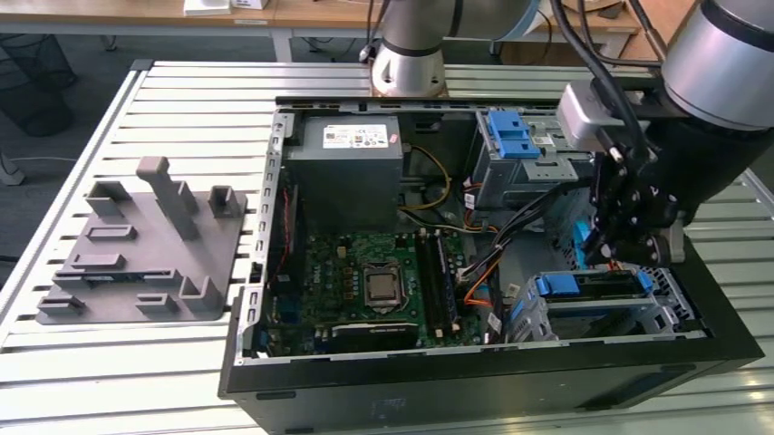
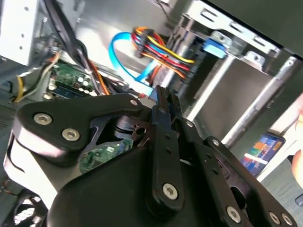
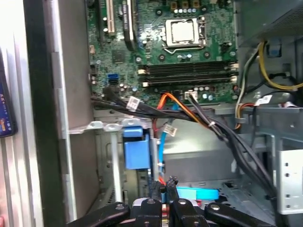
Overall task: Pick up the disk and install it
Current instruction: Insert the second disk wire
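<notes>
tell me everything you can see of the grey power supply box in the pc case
The power supply box is a large grey metal block in the back corner of the open computer case, seen in the exterior view. A white sticker with a red mark sits on its top face. It lies flat against the case wall, above the green motherboard. Yellow and other cables leave its side. The pincer is well away from it.

One open computer case (image 1: 362, 381), one motherboard (image 1: 375, 290), one power supply (image 1: 348, 172), one grey fixture (image 1: 145, 249).
</notes>
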Motion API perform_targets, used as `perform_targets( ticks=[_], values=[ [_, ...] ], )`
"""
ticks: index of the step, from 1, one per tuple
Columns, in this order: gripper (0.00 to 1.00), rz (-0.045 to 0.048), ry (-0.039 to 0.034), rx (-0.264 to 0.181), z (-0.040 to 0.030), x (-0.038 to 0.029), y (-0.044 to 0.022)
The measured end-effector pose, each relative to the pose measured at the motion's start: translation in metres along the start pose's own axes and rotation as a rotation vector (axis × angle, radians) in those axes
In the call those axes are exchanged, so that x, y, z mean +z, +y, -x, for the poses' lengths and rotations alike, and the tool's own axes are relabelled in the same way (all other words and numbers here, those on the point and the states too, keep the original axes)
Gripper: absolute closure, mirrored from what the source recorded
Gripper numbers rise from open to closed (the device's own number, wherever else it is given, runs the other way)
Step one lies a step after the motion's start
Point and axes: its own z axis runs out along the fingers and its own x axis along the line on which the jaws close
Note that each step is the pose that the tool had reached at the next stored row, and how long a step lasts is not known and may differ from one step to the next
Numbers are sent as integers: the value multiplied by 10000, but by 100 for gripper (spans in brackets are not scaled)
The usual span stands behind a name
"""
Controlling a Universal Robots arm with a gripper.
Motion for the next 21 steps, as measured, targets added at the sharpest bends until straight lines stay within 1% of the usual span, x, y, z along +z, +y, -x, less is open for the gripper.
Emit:
perform_targets(
  ticks=[2,5,9,14,18,21],
  values=[
    [84,2,-20,2,-46,13,-4],
    [84,15,-64,3,-80,24,-26],
    [84,41,-75,5,-88,36,-61],
    [84,46,-81,15,-119,53,-70],
    [84,51,-82,15,-124,67,-80],
    [84,59,-100,17,-124,81,-87]
  ],
)
